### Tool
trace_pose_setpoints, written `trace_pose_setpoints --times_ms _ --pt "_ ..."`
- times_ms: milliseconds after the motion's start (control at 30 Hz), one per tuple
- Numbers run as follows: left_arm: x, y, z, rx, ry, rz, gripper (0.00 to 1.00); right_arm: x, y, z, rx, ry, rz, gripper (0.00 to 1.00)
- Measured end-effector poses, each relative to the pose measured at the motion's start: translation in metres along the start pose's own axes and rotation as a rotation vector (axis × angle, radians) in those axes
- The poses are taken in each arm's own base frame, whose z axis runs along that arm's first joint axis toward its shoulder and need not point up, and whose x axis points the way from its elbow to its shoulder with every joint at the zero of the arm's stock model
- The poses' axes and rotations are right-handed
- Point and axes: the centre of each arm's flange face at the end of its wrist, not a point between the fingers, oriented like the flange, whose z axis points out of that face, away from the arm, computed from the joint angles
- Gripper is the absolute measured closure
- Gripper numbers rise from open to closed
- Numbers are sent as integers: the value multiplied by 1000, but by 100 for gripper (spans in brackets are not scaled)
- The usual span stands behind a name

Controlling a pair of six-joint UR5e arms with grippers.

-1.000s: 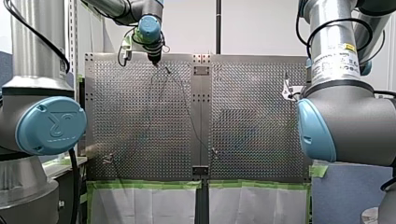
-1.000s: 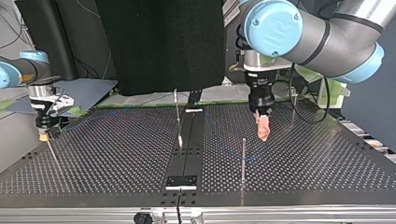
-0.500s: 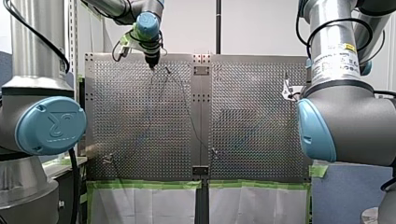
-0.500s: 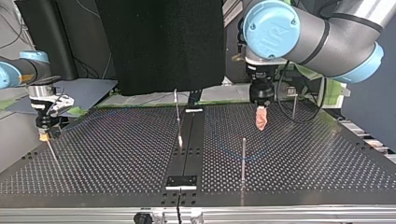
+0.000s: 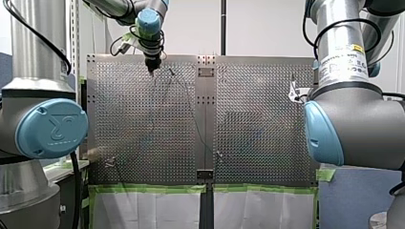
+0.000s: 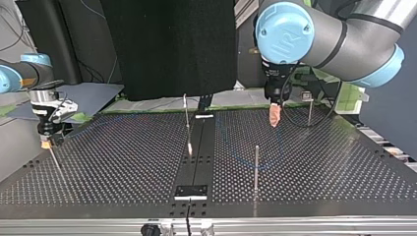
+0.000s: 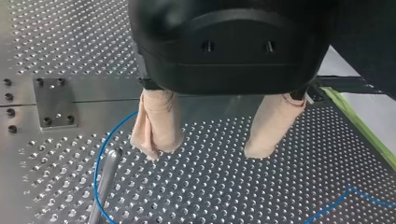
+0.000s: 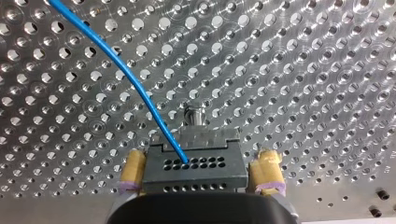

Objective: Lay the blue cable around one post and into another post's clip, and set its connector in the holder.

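Note:
The blue cable (image 8: pixel 135 84) runs across the perforated table into a grey connector block (image 8: pixel 194 168). That block sits between the yellow pads (image 8: pixel 133 170) of my right gripper (image 8: pixel 200 170), which is open, with a small gap on one side. My left gripper (image 7: pixel 210 151) hangs open over bare table, with nothing between its beige pads (image 7: pixel 156 123). Beside one pad the cable (image 7: pixel 95 172) loops around a metal post (image 7: pixel 105 182). In the top view my left gripper (image 6: pixel 273 118) is at the back right and my right gripper (image 6: pixel 46 142) at the far left.
Thin posts stand on the table in the top view: one in front (image 6: pixel 256 167), one near the middle strip (image 6: pixel 187 123), one at the back right (image 6: pixel 310 105). A small bolted plate (image 6: pixel 192 191) sits on the middle strip. Green tape edges the table (image 5: pixel 153 188).
My left gripper has lifted and drawn back toward the top view's far edge, away from the front post. My right arm has not moved.

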Motion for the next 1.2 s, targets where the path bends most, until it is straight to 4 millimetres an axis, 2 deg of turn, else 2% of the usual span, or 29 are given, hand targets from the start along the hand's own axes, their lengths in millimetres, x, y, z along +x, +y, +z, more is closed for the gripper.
trace_pose_setpoints --times_ms 1200 --pt "-3 0 0 -6 -20 -73 2 0 2 0 -3 0 0 0"
